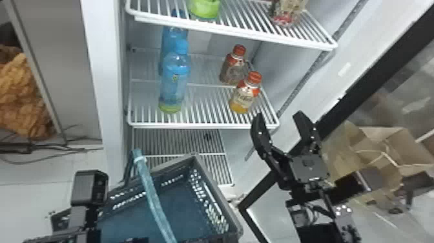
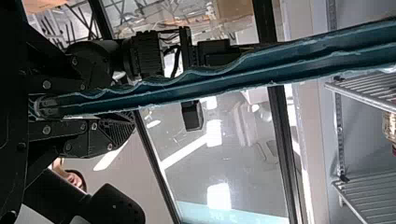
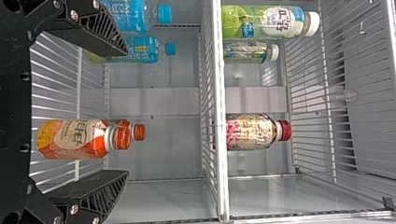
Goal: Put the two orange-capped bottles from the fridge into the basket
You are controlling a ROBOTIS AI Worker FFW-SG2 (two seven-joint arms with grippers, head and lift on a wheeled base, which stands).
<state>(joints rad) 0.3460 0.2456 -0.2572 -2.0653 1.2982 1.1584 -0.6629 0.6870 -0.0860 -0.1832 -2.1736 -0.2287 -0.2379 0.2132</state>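
Two orange-capped bottles stand upright on the fridge's middle shelf, the front one (image 1: 243, 96) (image 3: 70, 139) and, behind it to the left, the rear one (image 1: 233, 69) (image 3: 139, 132). My right gripper (image 1: 279, 117) is open just outside the shelf's front right corner; in the right wrist view the right gripper (image 3: 127, 114) has its fingers apart with the front bottle between and beyond them, untouched. At the lower left is my left gripper's arm (image 1: 88, 187), beside the basket (image 1: 207, 176). In the left wrist view, the left gripper (image 2: 100, 97) is shut on the basket's teal handle (image 2: 224, 77).
Blue bottles (image 1: 174, 80) stand at the middle shelf's left. The upper shelf (image 1: 232, 27) holds a green bottle (image 1: 205, 8) and a red-and-beige bottle (image 1: 287, 13). Right of the fridge are the black door frame (image 1: 381, 69) and a paper bag (image 1: 368, 142).
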